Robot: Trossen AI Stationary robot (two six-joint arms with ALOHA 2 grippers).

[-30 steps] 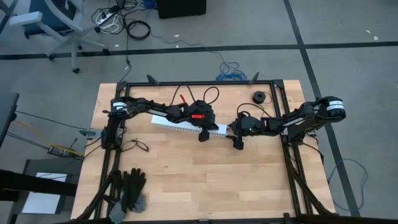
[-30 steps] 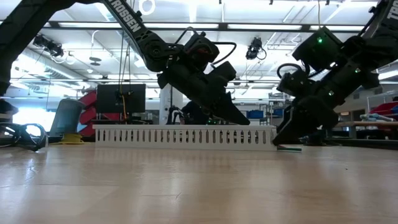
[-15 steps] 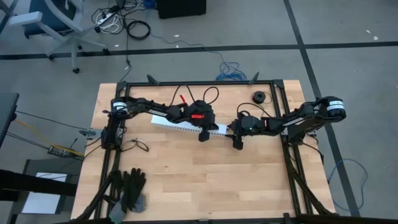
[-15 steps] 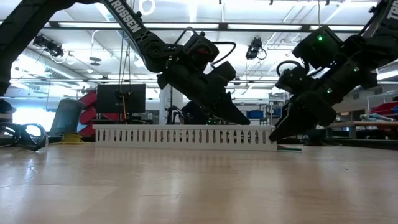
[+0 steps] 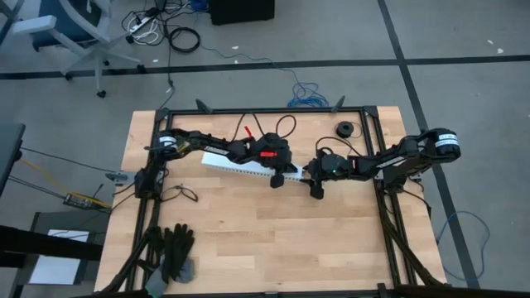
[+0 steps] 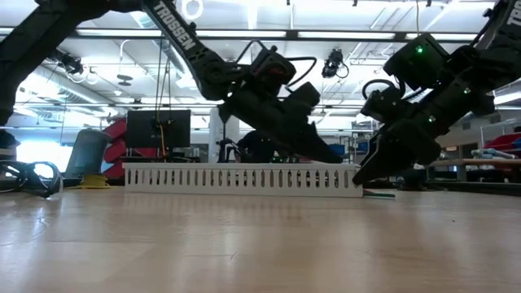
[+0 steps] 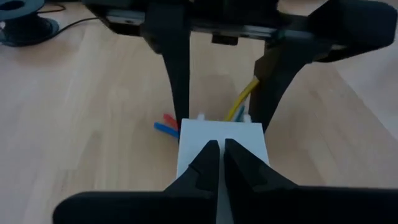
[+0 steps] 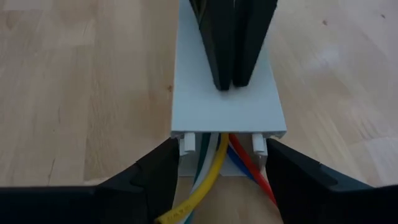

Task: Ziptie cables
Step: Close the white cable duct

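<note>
Right gripper [image 8: 217, 180] straddles the channel's [image 8: 227, 102] three-o'clock end, half-open, gripping it; left gripper [image 7: 217, 155] presses shut on top. Cables [image 8: 214, 158] lie inside, apparently untied.

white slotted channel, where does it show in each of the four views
High view: white slotted channel slants across table centre, between both grippers.
Low view: long slotted wall across the middle.
Left wrist view: its end beyond the shut left gripper.
Right wrist view: centre, right gripper straddling its end.
Shared landmark: coloured cables leaving that end.
</note>
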